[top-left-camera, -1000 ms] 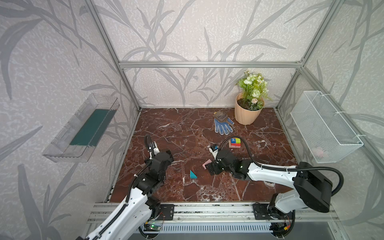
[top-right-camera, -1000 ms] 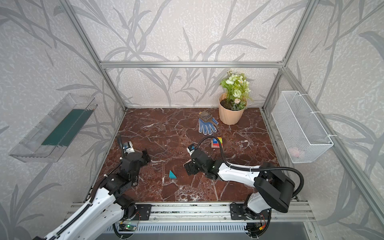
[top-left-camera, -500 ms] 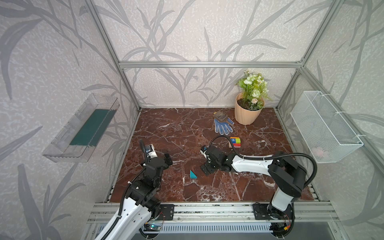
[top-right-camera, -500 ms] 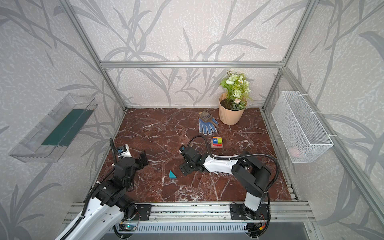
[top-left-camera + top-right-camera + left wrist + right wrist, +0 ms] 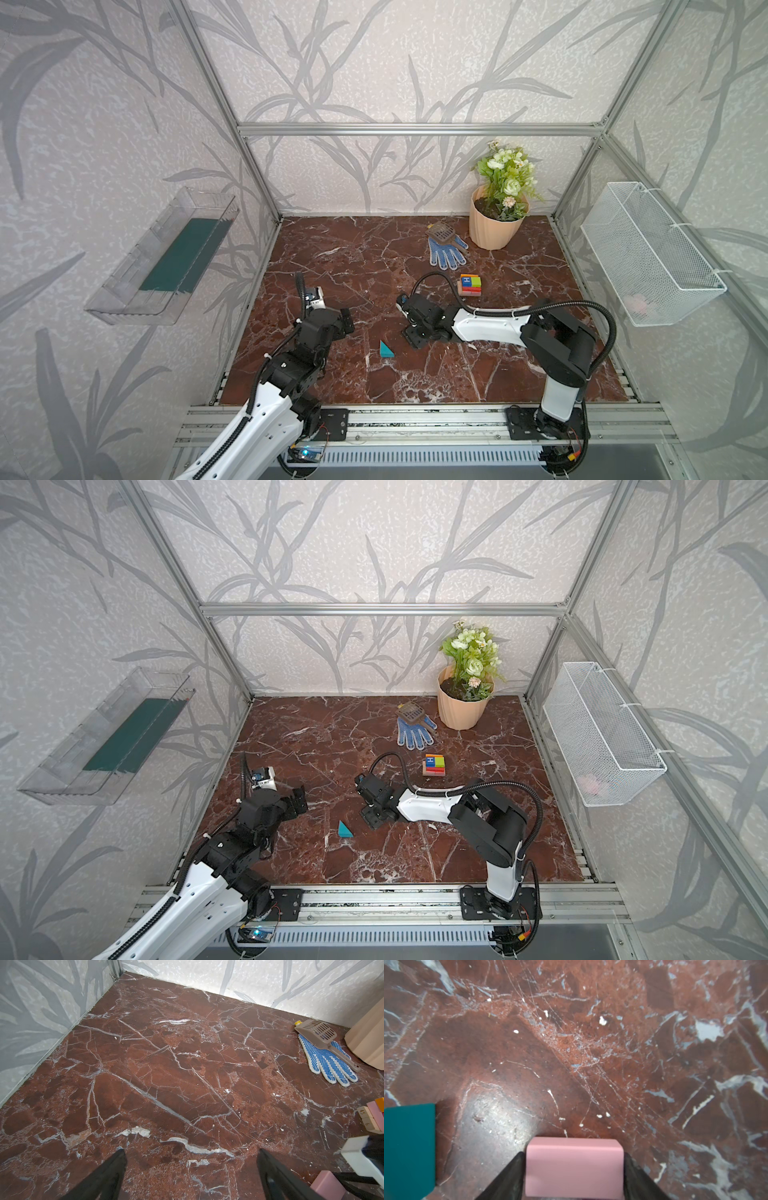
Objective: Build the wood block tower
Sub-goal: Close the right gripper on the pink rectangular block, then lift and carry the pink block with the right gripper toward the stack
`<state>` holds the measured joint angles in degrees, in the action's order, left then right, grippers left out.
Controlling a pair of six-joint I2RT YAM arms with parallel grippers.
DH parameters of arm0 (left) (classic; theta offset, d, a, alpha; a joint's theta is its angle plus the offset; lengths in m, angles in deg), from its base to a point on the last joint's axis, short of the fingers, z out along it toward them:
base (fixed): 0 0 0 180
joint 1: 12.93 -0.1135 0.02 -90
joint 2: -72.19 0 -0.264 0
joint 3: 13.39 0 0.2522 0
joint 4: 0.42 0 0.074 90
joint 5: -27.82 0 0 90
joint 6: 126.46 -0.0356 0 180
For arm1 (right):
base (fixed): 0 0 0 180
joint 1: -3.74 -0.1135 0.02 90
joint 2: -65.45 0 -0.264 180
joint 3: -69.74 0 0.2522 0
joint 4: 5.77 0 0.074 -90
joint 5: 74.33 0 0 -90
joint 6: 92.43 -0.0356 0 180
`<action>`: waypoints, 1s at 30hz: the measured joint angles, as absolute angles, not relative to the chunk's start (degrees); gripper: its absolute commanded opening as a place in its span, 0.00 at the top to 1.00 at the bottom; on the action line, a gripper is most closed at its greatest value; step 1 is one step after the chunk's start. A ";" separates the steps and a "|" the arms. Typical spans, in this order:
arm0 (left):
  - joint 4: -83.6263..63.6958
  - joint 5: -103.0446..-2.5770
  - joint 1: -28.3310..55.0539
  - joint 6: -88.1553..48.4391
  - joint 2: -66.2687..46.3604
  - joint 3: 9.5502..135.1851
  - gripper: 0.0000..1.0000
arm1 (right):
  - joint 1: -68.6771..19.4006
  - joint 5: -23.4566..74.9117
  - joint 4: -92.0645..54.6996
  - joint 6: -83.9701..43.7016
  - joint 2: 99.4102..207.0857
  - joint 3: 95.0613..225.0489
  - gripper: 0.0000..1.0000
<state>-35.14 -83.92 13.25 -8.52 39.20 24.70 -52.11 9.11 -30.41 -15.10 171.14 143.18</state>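
- Starting with the right gripper [image 5: 573, 1155]: fingers [image 5: 508, 1178] pressed flat against both sides of a pink block [image 5: 574, 1167], so clamped on it, down low over the marble table [image 5: 612, 1043].
- Can't tell from the wrist shot whether that block is lifted or resting on the marble.
- Same gripper [image 5: 415, 337] in both top views, reaching across to about the middle of the floor and hiding the pink block completely.
- Teal wedge [image 5: 385, 350] lying alone on the marble just beside that gripper, toward the left arm's side, touching nothing.
- Left gripper [image 5: 191, 1152] spread wide with nothing but bare marble between its fingers. Sitting near the wedge, no contact.
- Tower [image 5: 469, 286] further back from the right gripper, between it and the glove. Blue "H" cube and lime cube side by side on top, with orange and red showing next to them.
- From the left wrist view, 2 tan bars at the base of the tower [image 5: 372, 1118], ends marked 45 and 6, pink layers above, orange on top.
- Blue-dotted glove [image 5: 446, 253] at the back with a brown slotted scoop [image 5: 441, 232] lying on it, peach flowerpot [image 5: 494, 228] just beside.
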 measured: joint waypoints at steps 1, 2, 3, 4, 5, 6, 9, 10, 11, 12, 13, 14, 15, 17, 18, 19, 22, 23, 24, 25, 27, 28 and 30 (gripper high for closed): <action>-35.11 -83.81 13.25 -8.52 39.37 24.70 0.01 | -52.20 9.04 -30.41 -15.12 171.14 143.20 0.39; -35.11 -83.61 13.25 -8.52 39.50 24.70 0.01 | -52.29 8.84 -30.54 -15.32 171.14 143.27 0.42; -35.07 -83.48 13.25 -8.56 39.57 24.70 0.01 | -52.37 8.69 -30.69 -15.47 171.14 143.38 0.44; -34.98 -83.39 13.25 -8.61 39.57 24.70 0.01 | -52.42 8.60 -30.87 -15.54 171.14 143.47 0.46; -34.79 -83.13 13.25 -8.72 39.33 24.70 0.01 | -52.48 8.58 -31.02 -15.78 171.14 143.49 0.49; -34.65 -82.78 13.25 -8.89 38.80 24.70 0.02 | -52.53 8.54 -31.15 -15.93 171.14 143.53 0.51; -34.30 -81.32 13.25 -9.53 36.09 24.70 0.05 | -52.59 8.25 -31.37 -16.15 171.05 143.55 0.55; -34.26 -80.90 13.25 -9.70 35.20 24.70 0.06 | -52.64 8.15 -31.52 -16.15 170.94 143.55 0.56; -34.26 -80.47 13.25 -9.85 34.30 24.70 0.06 | -52.64 7.95 -31.76 -16.17 170.70 143.51 0.58; -34.35 -80.03 13.25 -9.94 33.43 24.70 0.06 | -52.64 7.64 -31.85 -16.17 170.31 143.42 0.59; -34.35 -79.74 13.25 -9.98 33.03 24.70 0.06 | -52.64 7.21 -31.89 -16.24 169.82 143.29 0.60; -34.33 -79.44 13.25 -10.01 32.88 24.70 0.06 | -52.64 6.75 -31.87 -16.32 169.06 143.01 0.62; -34.30 -79.04 13.25 -10.03 32.90 24.73 0.06 | -52.64 6.27 -31.94 -16.37 167.90 142.61 0.63; -34.30 -78.48 13.25 -10.16 32.94 24.70 0.06 | -52.64 4.87 -32.16 -16.52 165.06 141.70 0.66; -34.30 -78.21 13.25 -10.27 32.92 24.73 0.06 | -52.64 3.95 -32.33 -16.78 163.16 141.11 0.67; -34.28 -77.86 13.25 -10.40 32.90 24.73 0.06 | -52.64 3.01 -32.48 -17.00 161.24 140.52 0.69; -34.26 -76.73 13.25 -10.86 32.88 24.73 0.09 | -52.61 -0.44 -32.99 -18.23 154.44 138.37 0.72; -34.20 -76.49 13.27 -10.97 32.90 24.73 0.12 | -52.61 -1.60 -33.18 -18.88 151.97 137.48 0.72; -34.11 -76.33 13.27 -11.08 32.99 24.73 0.14 | -52.59 -2.87 -33.38 -19.65 149.45 136.45 0.72; -34.06 -76.23 13.29 -10.97 33.23 24.73 0.15 | -52.55 -4.05 -33.40 -20.26 147.36 135.49 0.72; -33.91 -76.20 13.53 -11.01 34.43 24.73 0.16 | -51.94 -6.94 -33.64 -21.66 142.24 132.78 0.72; -33.85 -76.23 13.60 -10.97 35.17 24.73 0.16 | -51.43 -7.64 -33.95 -22.29 140.54 131.88 0.72; -33.87 -76.60 13.70 -10.92 36.90 24.73 0.16 | -48.90 -8.47 -34.91 -23.82 136.84 130.35 0.75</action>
<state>-33.87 -76.60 13.70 -10.92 36.90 24.73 -48.90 -8.47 -34.91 -23.82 136.84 130.35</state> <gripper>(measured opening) 0.845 0.613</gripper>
